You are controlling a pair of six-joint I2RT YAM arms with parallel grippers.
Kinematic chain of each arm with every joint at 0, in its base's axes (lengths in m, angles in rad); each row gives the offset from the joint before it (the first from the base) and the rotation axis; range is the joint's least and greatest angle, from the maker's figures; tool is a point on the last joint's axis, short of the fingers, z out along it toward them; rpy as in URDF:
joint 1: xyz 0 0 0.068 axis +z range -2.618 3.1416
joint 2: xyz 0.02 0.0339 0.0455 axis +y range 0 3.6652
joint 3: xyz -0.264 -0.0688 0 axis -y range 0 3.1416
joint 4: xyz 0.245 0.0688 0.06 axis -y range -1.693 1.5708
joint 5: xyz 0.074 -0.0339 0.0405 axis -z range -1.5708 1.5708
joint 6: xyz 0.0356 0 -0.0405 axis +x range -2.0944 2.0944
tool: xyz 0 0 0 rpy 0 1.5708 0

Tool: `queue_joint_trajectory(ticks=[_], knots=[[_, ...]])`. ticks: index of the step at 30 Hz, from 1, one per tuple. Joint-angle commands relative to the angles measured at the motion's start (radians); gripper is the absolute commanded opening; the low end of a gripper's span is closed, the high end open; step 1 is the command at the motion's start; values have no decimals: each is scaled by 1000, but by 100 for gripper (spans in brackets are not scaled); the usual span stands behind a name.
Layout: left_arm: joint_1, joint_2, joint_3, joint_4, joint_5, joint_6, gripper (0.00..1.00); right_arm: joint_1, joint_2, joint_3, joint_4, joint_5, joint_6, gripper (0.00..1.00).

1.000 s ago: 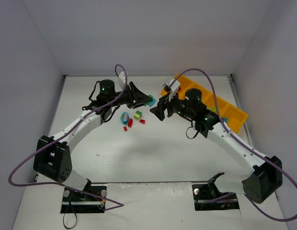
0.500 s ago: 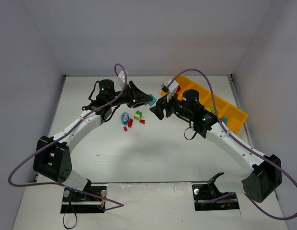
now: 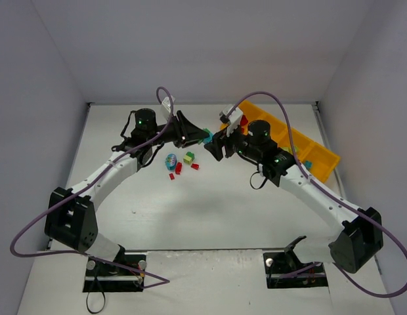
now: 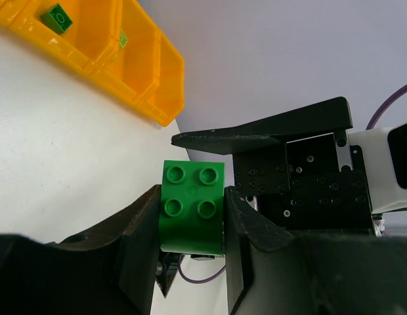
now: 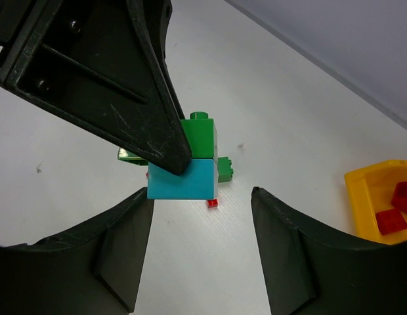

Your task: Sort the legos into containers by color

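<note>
While my left tool [image 4: 192, 197] pinches the square green plastic brick [image 4: 192, 209] stacked on a teal plastic brick [image 5: 182, 179], studs facing its wrist, my right tool [image 5: 200, 193] gapes wide just before it, above small red plastic bricks [image 3: 178, 168] on the white tabletop [image 3: 210, 203].

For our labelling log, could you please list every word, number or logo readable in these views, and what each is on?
None can be read.
The studs of the green brick in the left gripper: no legible logo.
The orange-yellow tray: plain, no marking visible.
The small multicoloured oval: patterned, but too small and blurred to read.
</note>
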Motion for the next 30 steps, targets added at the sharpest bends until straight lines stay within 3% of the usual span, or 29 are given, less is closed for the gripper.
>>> queue_joint_trajectory(ticks=[1,8,14,17,21,24,28,30], knots=[[-8,-48,29,57,23,6,0,11,2,58,94,8,-13,58],[-15,-48,28,46,25,12,0,14,5,66,103,7,-14,57],[-17,-48,28,41,25,14,0,14,3,64,108,5,-16,50],[-19,-48,28,29,20,21,0,14,2,63,108,7,-17,38],[-19,-51,29,20,16,32,0,14,-6,52,105,14,-19,11],[-17,-58,35,-1,7,50,14,16,-11,38,98,19,-22,0],[-18,-64,55,-35,-15,81,43,14,-21,15,88,27,-26,0],[-18,-69,63,-60,-27,96,49,14,-24,11,82,27,-28,0]])
